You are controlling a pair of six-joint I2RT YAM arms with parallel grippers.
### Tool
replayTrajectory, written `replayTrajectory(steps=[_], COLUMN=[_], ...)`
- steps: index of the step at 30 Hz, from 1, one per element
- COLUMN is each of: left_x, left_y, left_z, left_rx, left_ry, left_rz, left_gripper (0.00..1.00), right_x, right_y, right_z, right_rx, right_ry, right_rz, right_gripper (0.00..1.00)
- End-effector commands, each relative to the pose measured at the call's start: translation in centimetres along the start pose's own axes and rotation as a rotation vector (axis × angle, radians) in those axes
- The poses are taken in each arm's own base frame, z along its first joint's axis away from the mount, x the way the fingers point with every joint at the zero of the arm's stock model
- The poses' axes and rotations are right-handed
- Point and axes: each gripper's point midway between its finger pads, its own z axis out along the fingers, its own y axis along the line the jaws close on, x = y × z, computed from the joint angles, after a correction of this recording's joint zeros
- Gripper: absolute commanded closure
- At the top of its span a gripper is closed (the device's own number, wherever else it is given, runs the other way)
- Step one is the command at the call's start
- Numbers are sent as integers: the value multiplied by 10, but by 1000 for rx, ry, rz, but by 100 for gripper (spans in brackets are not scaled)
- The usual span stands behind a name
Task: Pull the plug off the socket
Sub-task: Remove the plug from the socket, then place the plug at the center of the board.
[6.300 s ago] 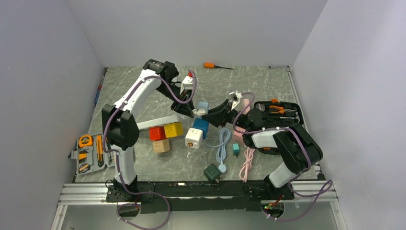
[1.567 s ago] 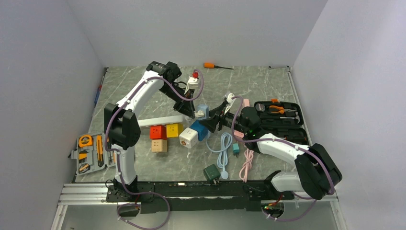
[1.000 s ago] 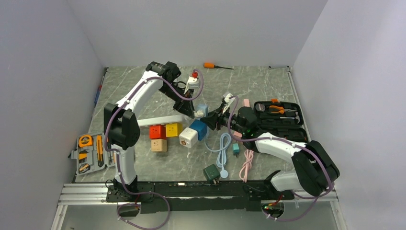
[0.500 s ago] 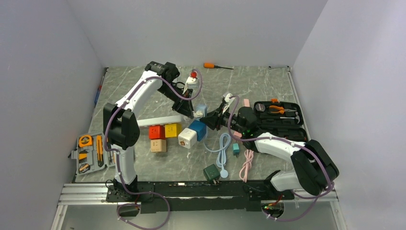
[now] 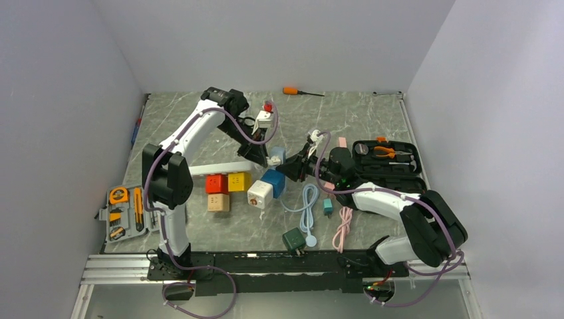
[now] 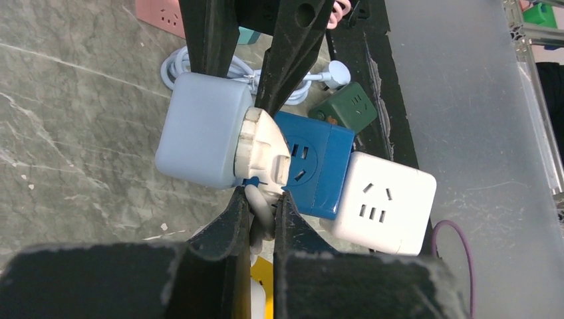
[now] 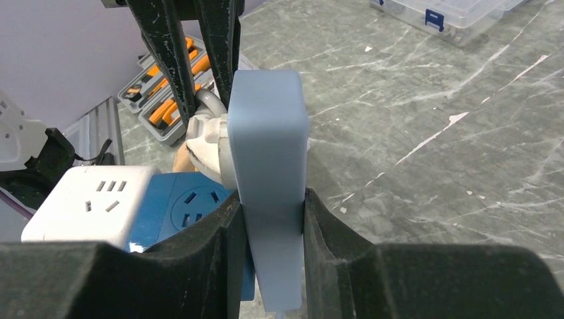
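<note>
A light blue socket cube [image 6: 203, 129] is held off the table, with a white plug [image 6: 265, 154] seated in its side. My left gripper [image 6: 261, 197] is shut on the white cord stub right at the plug's base. My right gripper [image 7: 271, 199] comes in from the opposite side and is shut on the socket [image 7: 269, 149], one finger on each flat face. From the right wrist the plug [image 7: 209, 143] shows at the cube's left. From above, the socket [image 5: 279, 156] hangs mid-table between the left gripper [image 5: 266, 159] and the right gripper [image 5: 291, 166].
A dark blue cube [image 5: 274, 181] and a white cube [image 5: 260, 193] lie just below the held socket, with red [image 5: 216, 183], yellow [image 5: 239, 181] and tan [image 5: 218, 202] cubes to the left. A green adapter [image 5: 293, 238], coiled cables [image 5: 307, 206] and a tool case [image 5: 389, 159] lie nearby.
My right gripper's fingers have closed in on the light blue socket. Both grippers and the socket have drifted slightly. The plug still sits in the socket.
</note>
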Motion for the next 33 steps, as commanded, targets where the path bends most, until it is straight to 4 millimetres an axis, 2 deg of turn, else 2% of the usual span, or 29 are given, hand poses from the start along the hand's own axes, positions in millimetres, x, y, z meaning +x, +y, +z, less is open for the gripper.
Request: replayTrajectory(steps=[1,11,14,19,22,26,30,33], left_x=[-55,-62,-59,-48,-41,-40,-42,-31], left_y=[-72,-97,-103,-117,-120,-102,-62,-26], left_z=[-1,1,2,8,12,8,-13,-34], left_rx=[113,129,137,153,162,133,37,-45], left_ry=[-190,-196,-193,-171,-146,-134,-124,-107], left_rz=[112,171,171,174,168,153,133,111], left_gripper=[100,100,100,100,100,100,100,100], right_x=[-16,-6,-2,-1,-7,-14,-15,-14], right_y=[-33,-92,-105,-120,-120,-104,-87,-80], right_z=[6,-4,-8,-16,-17,-12,-17,-21], right_rx=[147,380,411,426,402,315,253,231], right_ry=[-19,11,11,-3,-26,-33,-40,-38], right_rz=[-7,24,35,51,49,32,9,12], right_gripper=[100,100,100,100,100,100,100,100])
